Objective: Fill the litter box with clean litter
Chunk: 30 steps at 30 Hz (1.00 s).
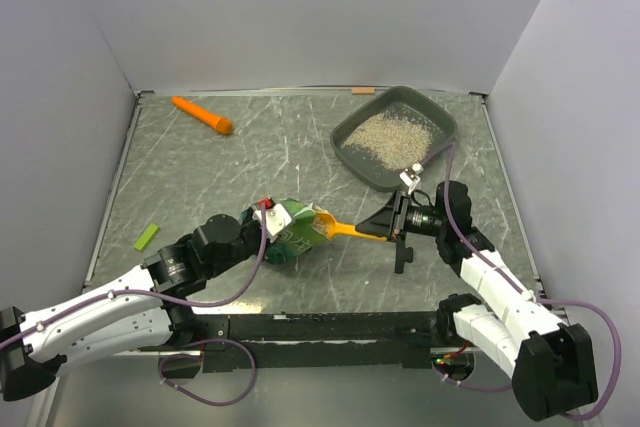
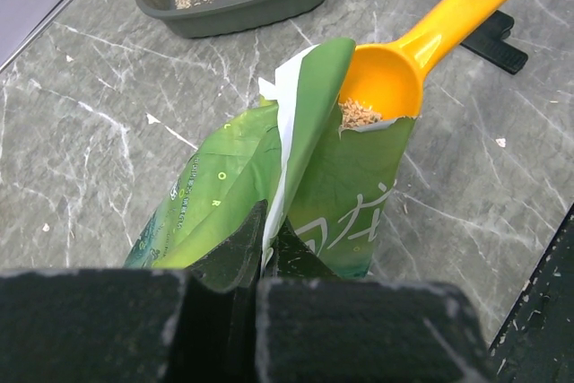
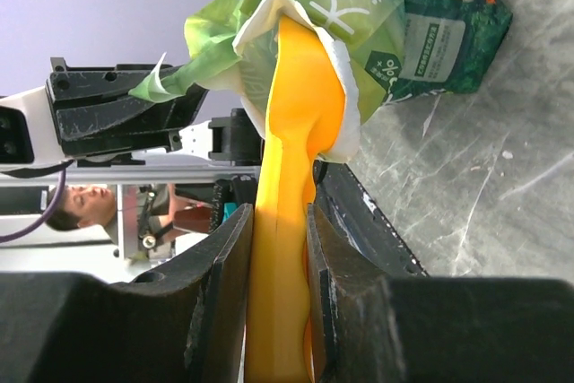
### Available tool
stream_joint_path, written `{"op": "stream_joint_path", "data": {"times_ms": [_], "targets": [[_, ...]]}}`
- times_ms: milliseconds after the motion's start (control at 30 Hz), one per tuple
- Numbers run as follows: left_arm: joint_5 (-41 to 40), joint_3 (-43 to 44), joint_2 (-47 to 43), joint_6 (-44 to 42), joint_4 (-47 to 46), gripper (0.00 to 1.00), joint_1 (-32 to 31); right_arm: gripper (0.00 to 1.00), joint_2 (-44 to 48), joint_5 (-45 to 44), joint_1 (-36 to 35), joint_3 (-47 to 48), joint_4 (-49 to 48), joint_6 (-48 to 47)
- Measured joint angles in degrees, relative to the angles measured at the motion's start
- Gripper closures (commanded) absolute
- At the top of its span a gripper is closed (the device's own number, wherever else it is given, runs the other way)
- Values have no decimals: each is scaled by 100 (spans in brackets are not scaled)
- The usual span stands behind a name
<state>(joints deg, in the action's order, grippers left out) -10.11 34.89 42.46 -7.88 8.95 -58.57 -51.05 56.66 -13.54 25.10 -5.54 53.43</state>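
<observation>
Partly, the scoop point(image 2: 387, 76) bowl is hidden inside the green bag point(image 2: 224, 186); the raised right claw point(image 3: 280, 221) clamps its handle, and the outstretched left claw point(image 2: 269, 232) pinches the bag's edge.

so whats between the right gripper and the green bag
The orange scoop spans that gap. Its handle is clamped in the right gripper and its bowl sits in the mouth of the green bag. The top view shows this best.

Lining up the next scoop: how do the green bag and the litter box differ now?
The green bag is glossy, crumpled and pinched by the left gripper; the litter box is a dark grey tray, untouched at the far right. The bag's mouth holds the yellow scoop, gripped by the right gripper; the box lies open with litter spread inside. Litter shows at both.
</observation>
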Motion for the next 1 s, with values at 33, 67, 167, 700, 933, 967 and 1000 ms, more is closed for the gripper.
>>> {"op": "stream_joint_path", "data": {"times_ms": [33,67,167,700,933,967,1000], "targets": [[7,0,0,0,-9,99,-9,100,50,-2,11,-55,-20,66],[15,-2,0,0,-9,99,-20,100,98,-2,22,-114,-46,116],[20,-7,0,-2,-13,99,-39,100,227,-2,59,-245,-138,326],[-26,-28,225,-2,-127,99,-149,100,1196,-313,122,-1355,-1029,1663],[-138,-28,361,-26,-166,99,-256,100,1657,-481,133,-1626,-1086,1996],[-170,-28,354,-28,-170,99,-260,100,1707,-496,133,-1626,-1067,2017],[-190,-28,352,-33,-175,99,-260,100,1773,-505,136,-1626,-1029,2031]]}}
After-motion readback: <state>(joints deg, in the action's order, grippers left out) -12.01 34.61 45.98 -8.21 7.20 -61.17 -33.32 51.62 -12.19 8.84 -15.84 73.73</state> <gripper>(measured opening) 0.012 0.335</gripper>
